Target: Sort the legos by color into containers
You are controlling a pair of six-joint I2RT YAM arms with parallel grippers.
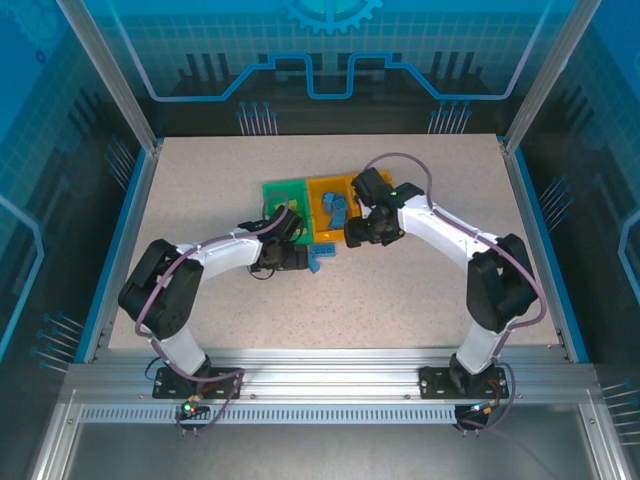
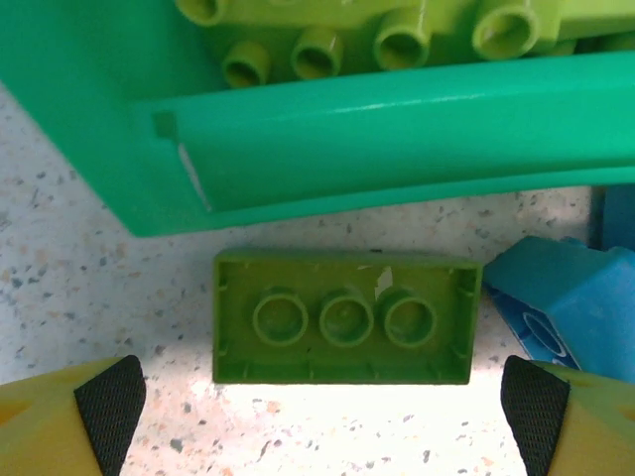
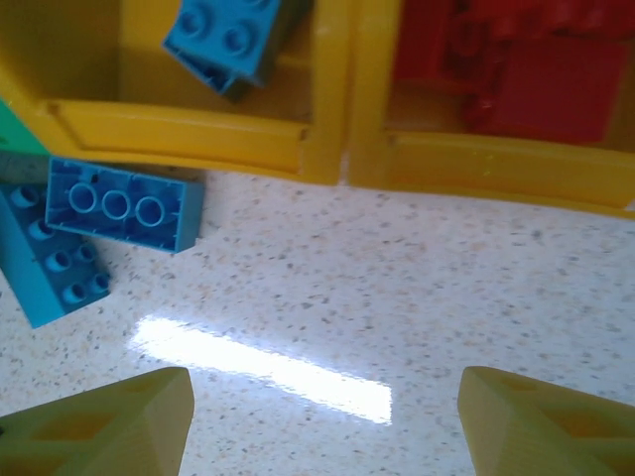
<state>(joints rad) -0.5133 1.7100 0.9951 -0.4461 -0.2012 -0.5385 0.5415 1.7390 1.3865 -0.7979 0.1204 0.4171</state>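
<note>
our left gripper hangs wide open just short of the upturned green lego, whose long axis runs finger to finger.

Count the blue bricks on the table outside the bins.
2: an upside-down brick in front of the middle orange bin, a studs-up brick beside it, nearer the green bin. Others may be hidden.

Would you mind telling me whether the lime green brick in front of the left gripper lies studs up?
No, the lime green brick on the table shows its hollow underside with three round tubes, not studs.
</note>
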